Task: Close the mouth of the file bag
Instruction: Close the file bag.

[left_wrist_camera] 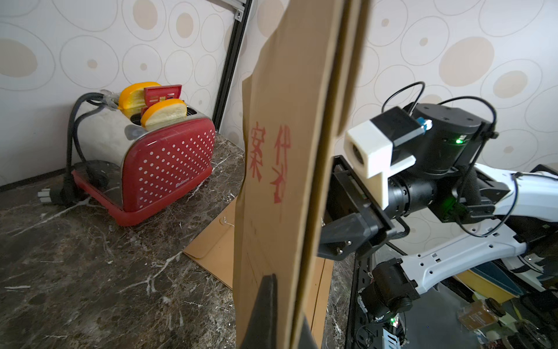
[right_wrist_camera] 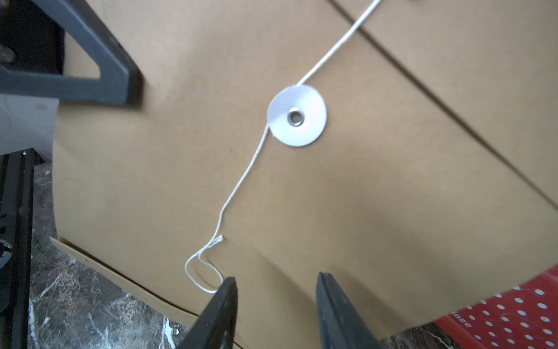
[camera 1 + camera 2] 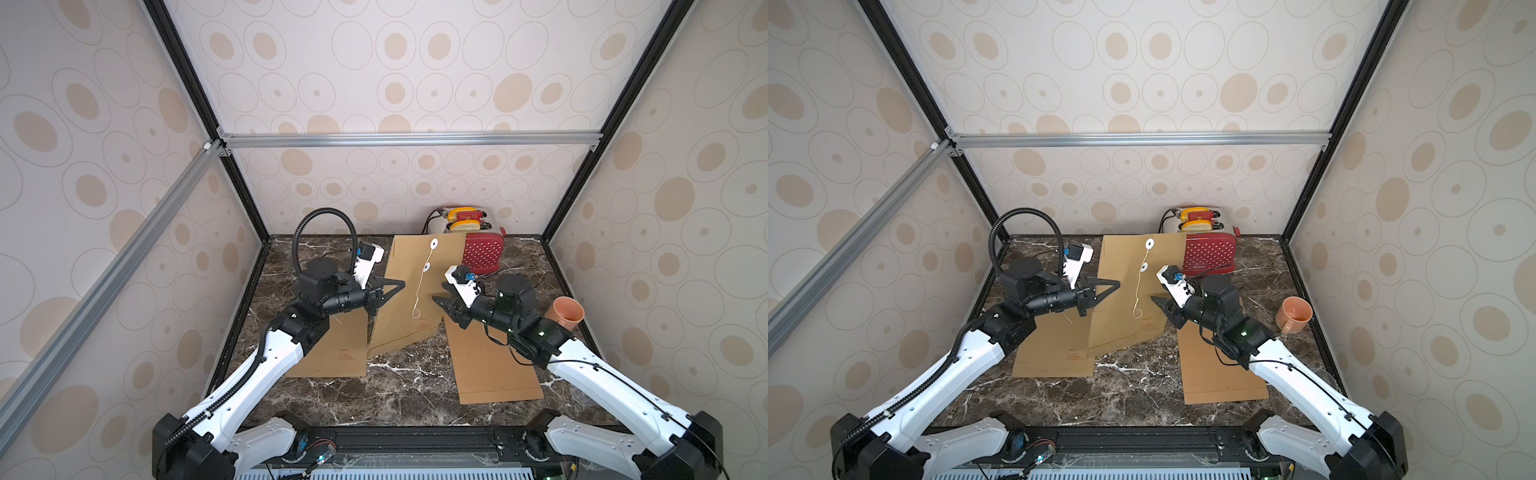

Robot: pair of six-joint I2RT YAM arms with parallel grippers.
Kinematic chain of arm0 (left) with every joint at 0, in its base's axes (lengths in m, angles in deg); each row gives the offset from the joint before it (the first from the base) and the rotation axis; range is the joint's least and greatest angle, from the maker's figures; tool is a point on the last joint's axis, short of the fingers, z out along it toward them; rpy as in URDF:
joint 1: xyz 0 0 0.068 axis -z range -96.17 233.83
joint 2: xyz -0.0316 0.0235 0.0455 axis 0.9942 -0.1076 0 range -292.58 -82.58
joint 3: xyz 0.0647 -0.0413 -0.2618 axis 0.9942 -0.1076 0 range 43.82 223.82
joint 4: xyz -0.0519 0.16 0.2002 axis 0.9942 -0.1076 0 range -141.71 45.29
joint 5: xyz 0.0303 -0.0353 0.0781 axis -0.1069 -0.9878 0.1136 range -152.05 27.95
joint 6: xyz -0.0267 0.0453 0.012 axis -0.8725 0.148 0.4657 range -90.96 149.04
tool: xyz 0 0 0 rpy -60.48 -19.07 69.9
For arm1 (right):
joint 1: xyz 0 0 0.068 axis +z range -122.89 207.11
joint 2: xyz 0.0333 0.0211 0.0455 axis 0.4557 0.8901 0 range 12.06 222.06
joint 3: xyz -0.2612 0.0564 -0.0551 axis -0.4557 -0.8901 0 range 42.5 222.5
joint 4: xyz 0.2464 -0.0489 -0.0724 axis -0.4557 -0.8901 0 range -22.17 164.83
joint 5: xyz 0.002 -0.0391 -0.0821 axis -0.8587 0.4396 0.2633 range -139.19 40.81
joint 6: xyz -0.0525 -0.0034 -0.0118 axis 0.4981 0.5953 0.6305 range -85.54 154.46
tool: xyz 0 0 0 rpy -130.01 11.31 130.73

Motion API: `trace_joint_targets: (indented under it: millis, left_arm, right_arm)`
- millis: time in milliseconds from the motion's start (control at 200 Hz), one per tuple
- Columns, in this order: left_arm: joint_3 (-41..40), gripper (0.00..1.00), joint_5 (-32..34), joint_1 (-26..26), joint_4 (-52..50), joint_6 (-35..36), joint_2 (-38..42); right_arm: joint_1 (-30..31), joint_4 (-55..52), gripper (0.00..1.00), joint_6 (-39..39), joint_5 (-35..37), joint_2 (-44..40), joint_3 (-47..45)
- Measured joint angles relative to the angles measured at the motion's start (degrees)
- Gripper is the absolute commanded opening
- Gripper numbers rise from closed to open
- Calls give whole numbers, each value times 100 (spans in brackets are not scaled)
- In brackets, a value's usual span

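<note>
The file bag (image 3: 403,328) is held up in the shut left claw (image 3: 388,293). The right claw (image 2: 275,278), half open, is empty — the string (image 2: 241,184) must be caught next, then wound.

The toaster (image 1: 169,169) reads "Belinee" in white; the file bag (image 1: 287,169) bears red characters "案" and "件".

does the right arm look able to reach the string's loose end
Probably yes: the right gripper is open, facing the file bag, with the looped end of the string hanging just beside one of its fingers, nothing between; the left gripper pinches another edge.
</note>
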Motion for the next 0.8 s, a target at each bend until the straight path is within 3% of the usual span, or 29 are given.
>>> trace_joint_targets:
  millis: [306,451,691,801]
  left_arm:
    - [2,0,-144,-90,48,-109,-59]
    - [2,0,-219,-90,151,-173,-59]
    - [2,0,-267,-90,188,-227,-103]
    - [2,0,-275,-90,216,-245,-131]
  right_arm:
    - [22,337,45,96,-188,20,-267]
    - [33,693,39,-7,-455,225,-216]
    - [214,896,39,-251,-721,693,-114]
    - [299,1080,33,-350,-811,695,-116]
